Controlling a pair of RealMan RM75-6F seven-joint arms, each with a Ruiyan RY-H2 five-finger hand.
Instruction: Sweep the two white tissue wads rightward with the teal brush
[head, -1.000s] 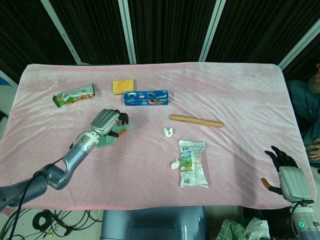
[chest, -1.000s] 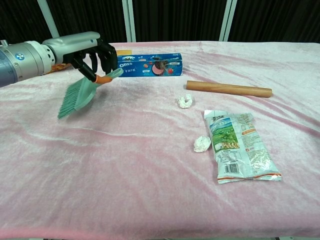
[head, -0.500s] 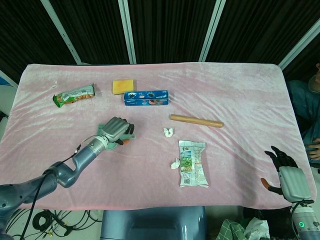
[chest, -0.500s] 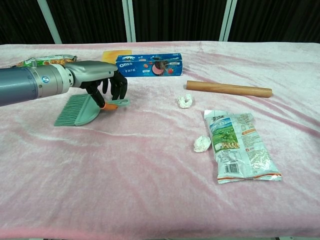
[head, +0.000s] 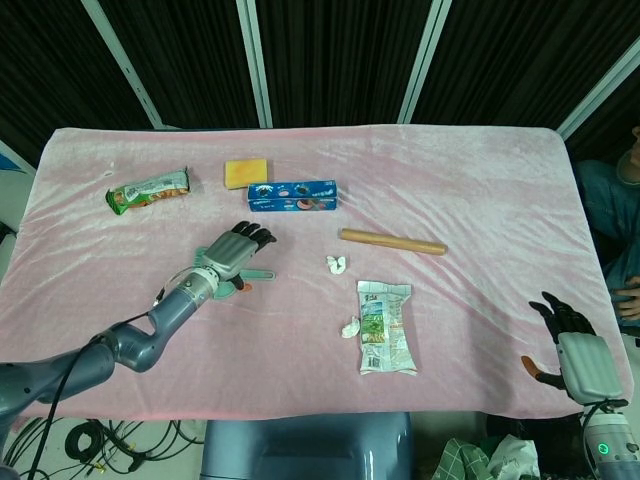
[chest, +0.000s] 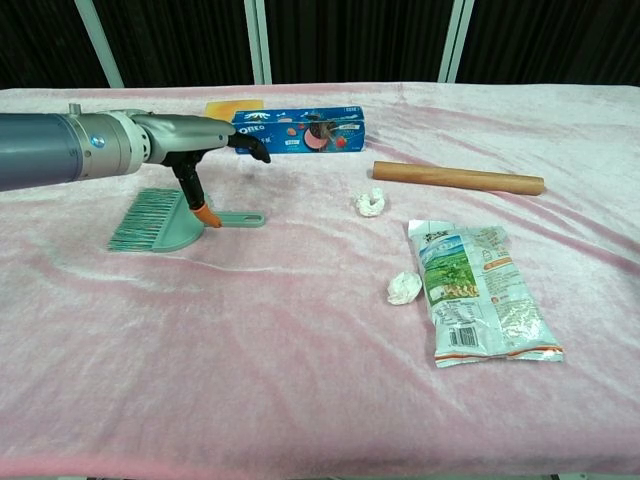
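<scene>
On pink velvet cloth (chest: 300, 350): teal plastic brush (chest: 160, 222) lying flat, handle pointing 3 o'clock toward 2 white tissue wads (chest: 371, 203) (chest: 404, 288). Left hand (chest: 205, 135) directly above, fingers spread, gripping nothing. Right hand (head: 570, 330) far off, fingers apart, empty.

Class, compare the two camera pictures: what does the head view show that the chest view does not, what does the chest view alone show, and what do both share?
Only the head view shows the robot's right hand, open at the table's right edge, and the whole green snack bar wrapper.

Only the chest view shows the teal brush whole, lying flat with bristles pointing left.

Both show the left hand, fingers spread above the brush, two white tissue wads, the blue Oreo box, the wooden rolling pin, and the pale snack bag.
</scene>
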